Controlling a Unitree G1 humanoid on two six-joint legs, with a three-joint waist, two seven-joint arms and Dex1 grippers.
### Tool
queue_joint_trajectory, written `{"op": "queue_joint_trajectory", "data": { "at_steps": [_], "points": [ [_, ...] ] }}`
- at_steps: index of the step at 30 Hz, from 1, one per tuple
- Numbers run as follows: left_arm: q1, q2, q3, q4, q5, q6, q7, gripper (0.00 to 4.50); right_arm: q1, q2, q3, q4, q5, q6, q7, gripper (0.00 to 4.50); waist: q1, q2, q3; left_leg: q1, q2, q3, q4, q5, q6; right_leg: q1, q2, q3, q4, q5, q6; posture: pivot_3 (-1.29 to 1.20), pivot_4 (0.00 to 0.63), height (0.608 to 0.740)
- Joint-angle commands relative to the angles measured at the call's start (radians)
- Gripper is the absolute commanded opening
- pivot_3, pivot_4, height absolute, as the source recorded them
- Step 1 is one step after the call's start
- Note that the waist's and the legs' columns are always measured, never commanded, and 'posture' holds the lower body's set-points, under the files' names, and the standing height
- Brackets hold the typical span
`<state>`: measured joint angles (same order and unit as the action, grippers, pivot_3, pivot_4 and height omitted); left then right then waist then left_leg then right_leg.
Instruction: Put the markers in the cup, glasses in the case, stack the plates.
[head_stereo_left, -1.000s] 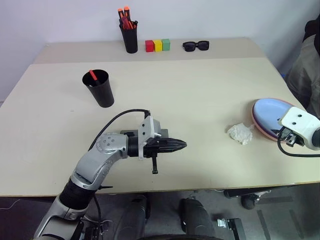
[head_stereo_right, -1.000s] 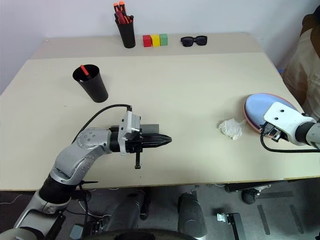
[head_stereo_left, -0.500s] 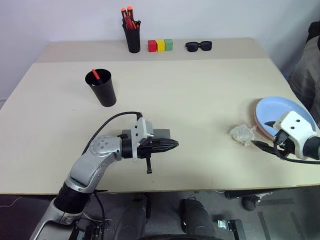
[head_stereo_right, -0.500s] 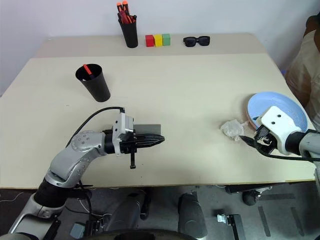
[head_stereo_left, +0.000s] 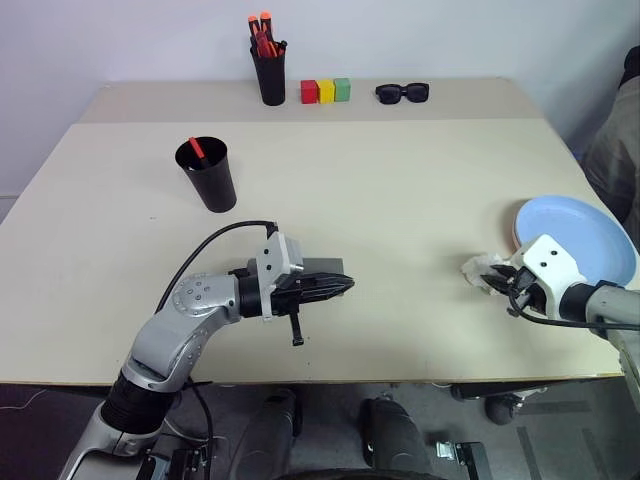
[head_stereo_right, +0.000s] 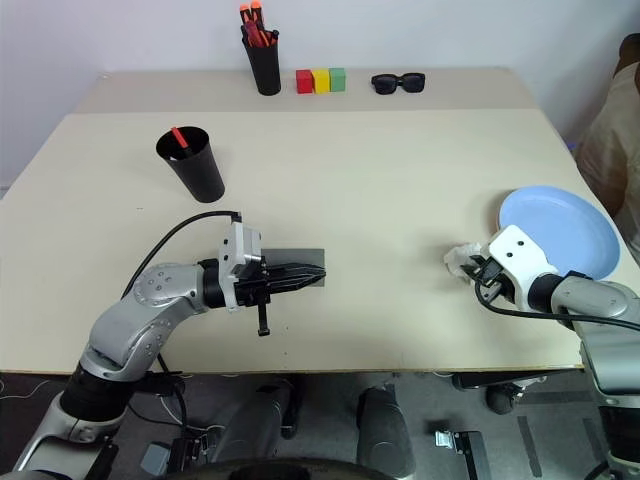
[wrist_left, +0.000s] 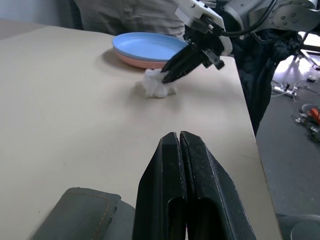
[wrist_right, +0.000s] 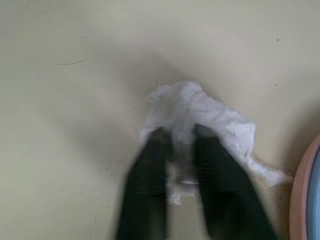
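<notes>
Plates (head_stereo_left: 585, 232) look stacked already, blue on top of pink, sitting at the right edge of the tabletop (head_stereo_left: 400, 190). The cup (head_stereo_left: 207, 173) has a red-ended marker (head_stereo_left: 198, 151) poking out. The left gripper (head_stereo_left: 335, 285) hovers over the grey case (head_stereo_right: 300, 258), jaws pressed together on nothing. The right gripper (head_stereo_right: 478, 277) is at a crumpled white tissue (wrist_right: 200, 112) just beside the plates, jaws narrowed on it. I'd guess clearing that scrap is the step underway; next it needs lifting clear without bumping the plates.
</notes>
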<state>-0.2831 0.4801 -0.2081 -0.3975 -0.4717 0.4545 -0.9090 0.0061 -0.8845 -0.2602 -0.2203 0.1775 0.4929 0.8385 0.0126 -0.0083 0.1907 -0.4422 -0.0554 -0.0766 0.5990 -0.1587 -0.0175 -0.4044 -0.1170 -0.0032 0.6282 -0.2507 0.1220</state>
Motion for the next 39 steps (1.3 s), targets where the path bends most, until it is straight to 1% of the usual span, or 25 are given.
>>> {"op": "queue_joint_trajectory", "data": {
  "at_steps": [1, 2, 4, 7, 11, 13, 15, 17, 18, 21, 24, 26, 29, 32, 36, 39],
  "points": [
    [-0.005, 0.002, 0.022, -0.037, -0.025, 0.006, 0.004, 0.00, -0.014, -0.036, -0.071, -0.024, 0.021, -0.007, 0.004, 0.04, 0.000, 0.000, 0.000, 0.000, 0.000, 0.000, 0.000, 0.000, 0.000, 0.000, 0.000, 0.000, 0.000, 0.000, 0.000, 0.00, 0.150, 0.740],
    [-0.007, 0.001, 0.022, -0.036, -0.025, 0.007, 0.005, 0.00, -0.018, -0.040, -0.080, -0.023, 0.021, -0.006, 0.003, 0.04, 0.000, 0.000, 0.000, 0.000, 0.000, 0.000, 0.000, 0.000, 0.000, 0.000, 0.000, 0.000, 0.000, 0.000, 0.000, 0.00, 0.150, 0.740],
    [-0.015, -0.001, 0.023, -0.036, -0.029, 0.012, 0.007, 0.00, -0.077, -0.076, -0.122, 0.040, -0.008, -0.024, -0.039, 0.04, -0.001, 0.000, 0.000, 0.000, 0.000, 0.000, 0.000, 0.000, 0.000, 0.000, 0.000, 0.000, 0.000, 0.000, 0.000, 0.00, 0.150, 0.740],
    [-0.023, -0.004, 0.024, -0.031, -0.031, 0.017, 0.009, 0.00, -0.137, -0.120, -0.147, 0.133, -0.033, -0.043, -0.073, 0.04, -0.001, 0.001, 0.000, 0.000, 0.000, 0.001, 0.000, 0.000, 0.000, 0.000, 0.000, 0.000, 0.000, 0.000, 0.000, 0.00, 0.150, 0.740],
    [-0.021, -0.004, 0.029, -0.024, -0.030, 0.013, 0.018, 0.00, -0.173, -0.156, -0.113, 0.280, -0.109, -0.071, -0.146, 0.04, 0.002, 0.000, 0.000, 0.000, 0.000, 0.002, 0.000, 0.000, 0.000, 0.000, 0.000, 0.000, -0.001, 0.000, 0.000, 0.00, 0.150, 0.740],
    [-0.016, -0.003, 0.040, -0.025, -0.034, 0.014, 0.025, 0.00, -0.195, -0.155, -0.089, 0.344, -0.130, -0.067, -0.171, 0.04, 0.000, 0.000, 0.000, 0.000, 0.000, 0.003, 0.000, 0.000, 0.000, 0.000, 0.000, 0.000, -0.001, 0.000, 0.000, 0.00, 0.150, 0.740],
    [-0.006, 0.003, 0.055, -0.029, -0.040, 0.016, 0.031, 0.00, -0.228, -0.144, -0.072, 0.400, -0.132, -0.051, -0.185, 0.57, -0.002, 0.000, 0.000, 0.000, 0.000, 0.004, 0.000, 0.000, 0.000, 0.000, 0.000, 0.000, -0.001, 0.000, 0.000, 0.00, 0.150, 0.740],
    [0.002, 0.009, 0.068, -0.034, -0.039, 0.018, 0.039, 0.00, -0.246, -0.141, -0.055, 0.421, -0.139, -0.067, -0.193, 1.30, -0.007, 0.002, -0.001, 0.000, 0.000, 0.004, 0.000, 0.000, 0.000, 0.000, 0.000, 0.000, 0.000, 0.000, 0.000, 0.00, 0.150, 0.740],
    [0.006, 0.012, 0.076, -0.036, -0.039, 0.019, 0.045, 0.00, -0.254, -0.138, -0.050, 0.423, -0.139, -0.076, -0.195, 1.87, -0.009, 0.002, -0.001, 0.000, 0.000, 0.004, 0.000, 0.000, 0.000, 0.000, 0.000, 0.000, 0.000, 0.000, 0.000, 0.00, 0.150, 0.740],
    [0.023, 0.017, 0.123, -0.051, -0.049, 0.029, 0.083, 0.00, -0.279, -0.121, -0.048, 0.400, -0.120, -0.142, -0.190, 3.36, -0.015, 0.002, -0.001, 0.000, 0.000, 0.005, 0.000, 0.000, 0.000, 0.000, 0.000, 0.000, 0.000, 0.000, 0.000, 0.00, 0.150, 0.740],
    [0.053, 0.027, 0.201, -0.059, -0.054, 0.041, 0.139, 0.00, -0.301, -0.081, -0.058, 0.345, -0.038, -0.172, -0.127, 3.36, -0.021, 0.002, -0.001, 0.000, 0.000, 0.004, 0.000, 0.000, 0.001, 0.000, 0.000, 0.000, 0.000, 0.000, 0.000, 0.00, 0.150, 0.740],
    [0.099, 0.039, 0.280, -0.062, -0.054, 0.052, 0.188, 0.00, -0.304, -0.050, -0.048, 0.298, 0.025, -0.168, -0.068, 3.36, -0.027, 0.002, -0.001, 0.000, 0.001, 0.003, 0.000, 0.000, 0.001, 0.000, 0.000, 0.000, 0.000, 0.000, 0.001, 0.00, 0.150, 0.740],
    [0.200, 0.050, 0.411, -0.090, -0.047, 0.043, 0.261, 0.00, -0.308, 0.006, -0.006, 0.213, 0.110, -0.130, 0.003, 3.36, -0.029, 0.002, -0.001, 0.001, 0.001, 0.000, 0.000, 0.000, 0.001, 0.000, 0.001, 0.000, 0.001, 0.000, 0.001, 0.00, 0.150, 0.740],
    [0.310, 0.068, 0.508, -0.132, -0.040, 0.029, 0.292, 0.00, -0.327, 0.045, 0.037, 0.183, 0.162, -0.107, 0.061, 3.36, -0.024, 0.002, -0.001, 0.001, 0.001, 0.000, 0.000, 0.000, 0.001, 0.000, 0.001, 0.000, 0.001, 0.000, 0.001, 0.00, 0.150, 0.740],
    [0.454, 0.090, 0.635, -0.151, -0.023, -0.003, 0.306, 0.00, -0.398, 0.082, 0.087, 0.221, 0.199, -0.090, 0.116, 3.36, -0.020, 0.002, -0.001, 0.000, 0.000, 0.000, 0.000, -0.001, 0.001, 0.000, 0.000, 0.000, 0.000, 0.000, 0.000, 0.00, 0.150, 0.740],
    [0.509, 0.087, 0.680, -0.155, -0.020, -0.022, 0.315, 0.00, -0.449, 0.088, 0.120, 0.288, 0.187, -0.111, 0.147, 3.36, -0.017, 0.001, -0.001, 0.000, 0.000, 0.000, 0.000, -0.001, 0.000, 0.000, -0.001, 0.000, -0.001, -0.001, 0.000, 0.00, 0.150, 0.740]
  ]
}}
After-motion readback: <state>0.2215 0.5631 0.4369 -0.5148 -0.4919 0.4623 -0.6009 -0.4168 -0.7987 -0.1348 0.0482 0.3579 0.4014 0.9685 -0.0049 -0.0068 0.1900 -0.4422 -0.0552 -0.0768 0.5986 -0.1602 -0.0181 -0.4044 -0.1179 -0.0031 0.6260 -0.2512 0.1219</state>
